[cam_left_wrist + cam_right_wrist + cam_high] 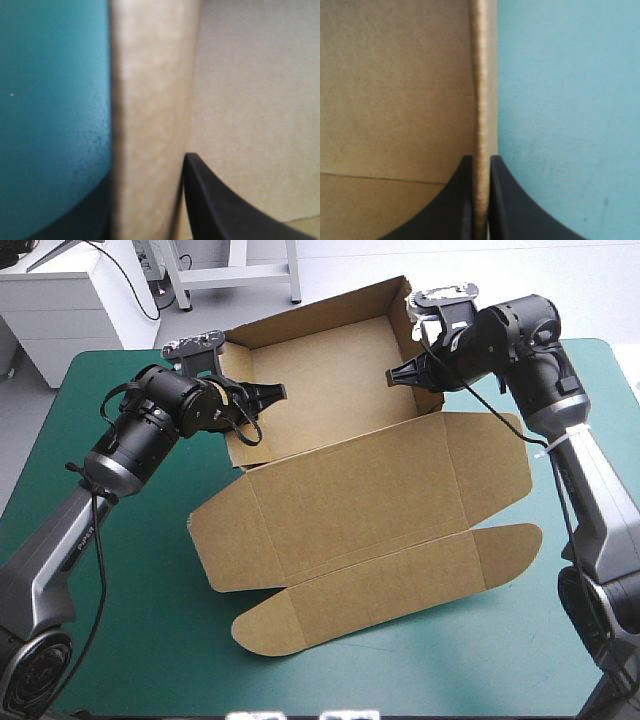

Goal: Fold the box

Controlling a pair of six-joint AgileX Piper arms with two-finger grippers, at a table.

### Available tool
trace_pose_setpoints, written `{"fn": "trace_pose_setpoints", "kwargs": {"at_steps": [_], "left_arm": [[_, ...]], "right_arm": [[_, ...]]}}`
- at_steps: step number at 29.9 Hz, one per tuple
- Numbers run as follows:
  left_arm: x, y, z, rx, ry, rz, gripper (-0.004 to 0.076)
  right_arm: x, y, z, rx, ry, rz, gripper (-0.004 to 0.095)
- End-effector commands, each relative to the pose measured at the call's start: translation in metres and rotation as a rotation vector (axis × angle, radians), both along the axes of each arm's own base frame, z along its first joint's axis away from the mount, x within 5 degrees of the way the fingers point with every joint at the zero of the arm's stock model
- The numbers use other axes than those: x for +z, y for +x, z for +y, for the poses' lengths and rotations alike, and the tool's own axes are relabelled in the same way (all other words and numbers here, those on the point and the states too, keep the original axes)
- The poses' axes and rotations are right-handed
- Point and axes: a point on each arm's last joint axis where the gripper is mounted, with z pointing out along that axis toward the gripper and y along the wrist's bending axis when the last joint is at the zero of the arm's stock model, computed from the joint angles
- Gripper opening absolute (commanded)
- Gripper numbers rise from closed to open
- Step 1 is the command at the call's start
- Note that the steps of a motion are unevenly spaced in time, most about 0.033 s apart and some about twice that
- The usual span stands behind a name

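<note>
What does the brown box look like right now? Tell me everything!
The box is plain brown board, folded into an open tray with raised walls. Its lid slopes down on the robot's side, with rounded flaps spread on the teal-green cover. The left gripper pinches the tray's left wall, and the right gripper pinches its right wall.
</note>
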Motion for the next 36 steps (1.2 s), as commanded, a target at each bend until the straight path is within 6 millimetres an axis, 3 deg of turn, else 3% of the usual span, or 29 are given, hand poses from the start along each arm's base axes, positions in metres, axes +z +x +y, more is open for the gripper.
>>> {"fn": "trace_pose_setpoints", "kwargs": {"at_steps": [1, 11, 16, 25, 36], "left_arm": [[0.040, -0.010, 0.001, -0.078, -0.045, -0.098, -0.0008], [0.009, 0.031, -0.008, -0.122, 0.039, 0.161, -0.0008], [-0.020, 0.046, -0.021, -0.143, 0.032, 0.266, -0.0008], [-0.050, 0.057, -0.039, -0.209, -0.025, 0.370, -0.0008], [-0.066, 0.053, -0.060, -0.241, 0.134, 0.347, -0.0008]], "right_arm": [[0.011, -0.001, -0.019, -0.043, 0.086, -0.005, -0.0018], [-0.056, 0.008, -0.029, -0.073, 0.003, 0.216, -0.0018], [-0.084, 0.006, -0.028, -0.072, -0.014, 0.313, -0.0018], [-0.088, 0.004, -0.026, -0.077, 0.013, 0.336, -0.0015], [-0.092, 0.006, -0.024, -0.078, 0.038, 0.354, -0.0013]]}}
